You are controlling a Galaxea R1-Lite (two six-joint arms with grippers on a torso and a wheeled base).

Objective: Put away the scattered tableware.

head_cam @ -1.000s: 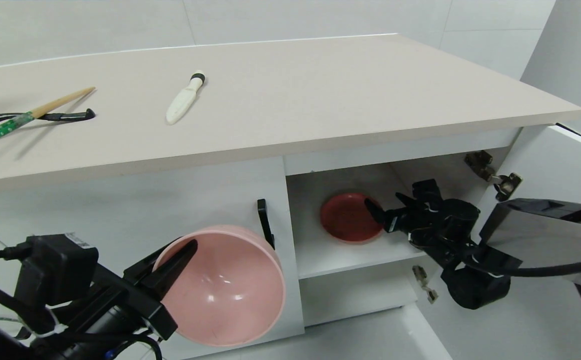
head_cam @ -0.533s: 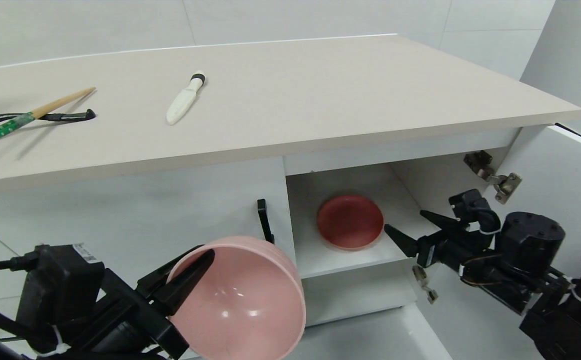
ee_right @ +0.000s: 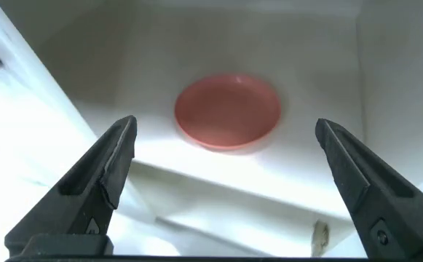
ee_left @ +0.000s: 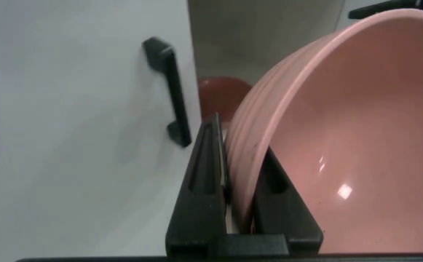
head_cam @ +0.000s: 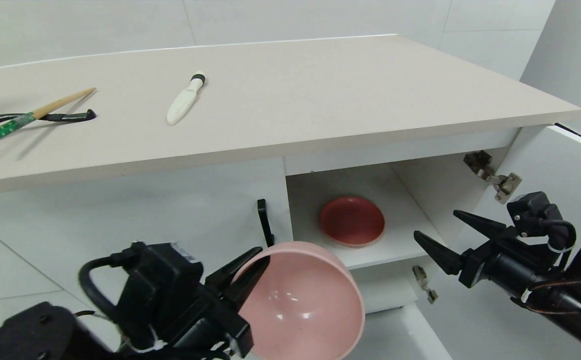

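Observation:
My left gripper (head_cam: 250, 262) is shut on the rim of a large pink bowl (head_cam: 305, 305), held low in front of the white cabinet, just left of its open compartment. The rim sits clamped between the fingers (ee_left: 210, 167) of my left gripper (ee_left: 236, 156), with the pink bowl (ee_left: 327, 145) tipped on its side. A red plate (head_cam: 352, 220) lies on the shelf (head_cam: 385, 247) inside the cabinet. My right gripper (head_cam: 438, 232) hangs open outside the compartment, to the right of the plate. It faces the red plate (ee_right: 228, 110), which lies beyond my right gripper (ee_right: 226, 156).
On the beige countertop (head_cam: 295, 95) lie a white knife (head_cam: 185, 97), wooden chopsticks (head_cam: 35, 114) and black cables at the left edge. The right cabinet door (head_cam: 555, 165) stands open beside my right arm. The left door with its black handle (head_cam: 265, 222) is closed.
My right gripper has pulled back out of the cabinet, away from the red plate. My left gripper has carried the pink bowl to the right, toward the open compartment.

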